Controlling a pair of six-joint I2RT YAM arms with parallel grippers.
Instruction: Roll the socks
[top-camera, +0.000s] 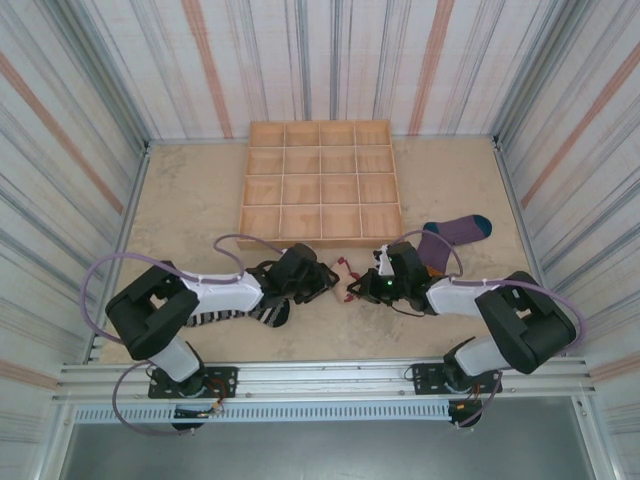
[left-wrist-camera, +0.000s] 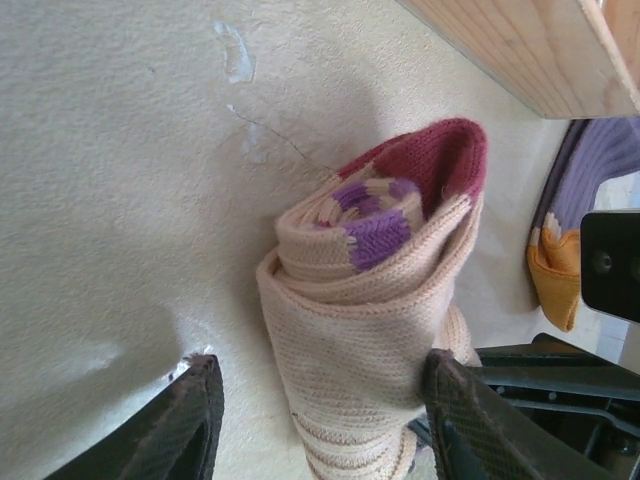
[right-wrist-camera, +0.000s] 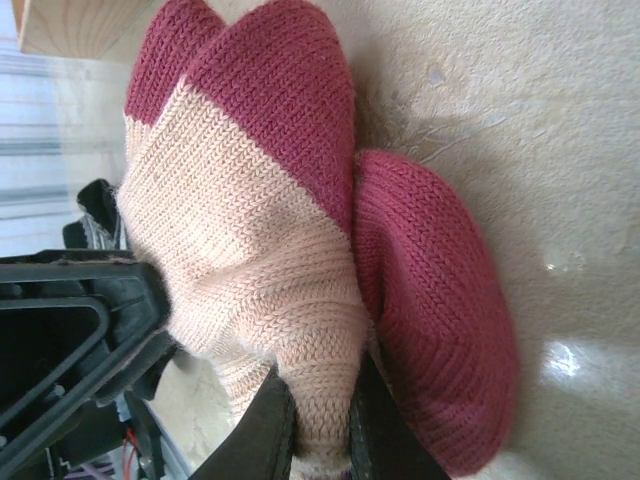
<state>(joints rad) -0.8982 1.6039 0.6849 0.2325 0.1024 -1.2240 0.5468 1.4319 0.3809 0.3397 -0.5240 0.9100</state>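
Observation:
A tan sock (left-wrist-camera: 360, 330) with a dark red toe is rolled into a bundle on the table between my two grippers. My left gripper (left-wrist-camera: 330, 425) is open and straddles the roll; its right finger (left-wrist-camera: 470, 420) rests against the fabric and its left finger (left-wrist-camera: 190, 425) stands apart. My right gripper (right-wrist-camera: 320, 435) is shut on a pinch of the tan sock (right-wrist-camera: 250, 250) near the red toe. From above, the left gripper (top-camera: 328, 277) and right gripper (top-camera: 358, 285) meet tip to tip. The black-and-white striped sock (top-camera: 240, 315) lies under the left arm. The purple sock (top-camera: 455, 232) lies at the right.
A wooden tray (top-camera: 320, 180) of square compartments stands just behind the grippers, its front wall (left-wrist-camera: 540, 50) close to the roll. The purple sock's orange end (left-wrist-camera: 555, 280) lies right of the roll. Striped walls enclose the table on three sides.

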